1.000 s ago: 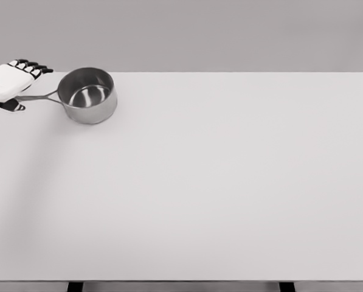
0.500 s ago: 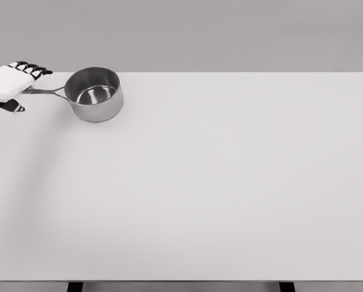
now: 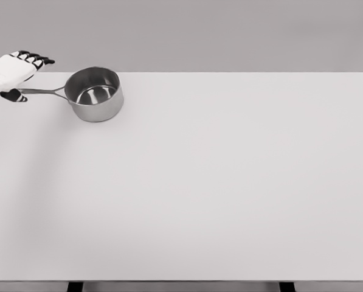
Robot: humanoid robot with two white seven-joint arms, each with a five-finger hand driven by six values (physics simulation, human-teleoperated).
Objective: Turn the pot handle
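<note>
Where the near edge of the table [image 3: 187, 243] met the bottom of my view, two dark legs poked out below it and were cut off almost at once. From there the white top ran bare toward the far left corner, where the pot [image 3: 94, 93] stood upright, steel, with its inside bottom showing. Its handle [image 3: 42, 92] pointed left, roughly level with the far edge of the table, and its outer end reached my left hand [image 3: 11, 68]. That hand sat at the left border of the picture, with the wrist and arm cut off there, so only the white back of it and the dark-tipped fingers [image 3: 34, 58] could be seen. The fingers lay fairly straight and close together above the handle, and the thumb [image 3: 14, 95] showed just under the handle's end. Whether thumb and fingers actually pinched the handle or only framed it, I could not tell.
</note>
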